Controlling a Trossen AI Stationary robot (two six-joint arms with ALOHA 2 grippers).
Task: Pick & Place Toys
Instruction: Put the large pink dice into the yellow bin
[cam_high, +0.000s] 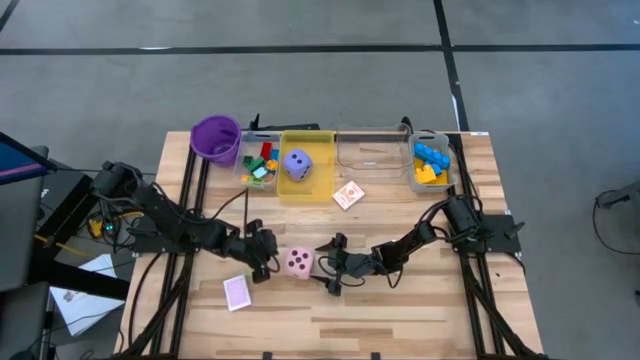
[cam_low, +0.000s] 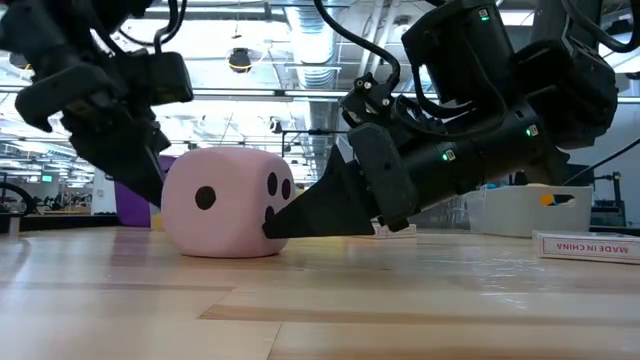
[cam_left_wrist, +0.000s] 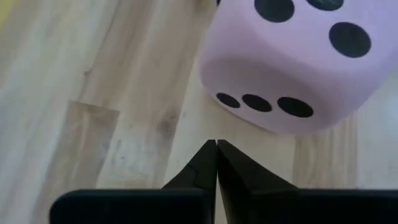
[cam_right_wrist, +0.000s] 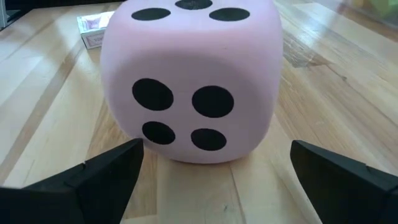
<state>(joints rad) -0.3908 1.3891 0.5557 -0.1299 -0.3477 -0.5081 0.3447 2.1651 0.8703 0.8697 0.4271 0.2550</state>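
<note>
Foam, by its look, so the pink die (cam_high: 299, 262) should be light and squashy; take it across two opposite flat faces. It sits mid-tabletop (cam_high: 400, 320). Right gripper (cam_high: 330, 266) has jaws spread wide, facing it. Left gripper (cam_high: 262, 262), just beside it, has jaws closed on nothing.

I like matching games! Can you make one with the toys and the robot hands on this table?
Things:
1. pink die
2. purple die
3. left gripper
4. right gripper

Places or states:
A. in the yellow bin
B. fingers wide open, facing the pink die
C. on the bare table between the two grippers
D. fingers shut, holding nothing

Pairs: 1-C, 2-A, 3-D, 4-B
</note>
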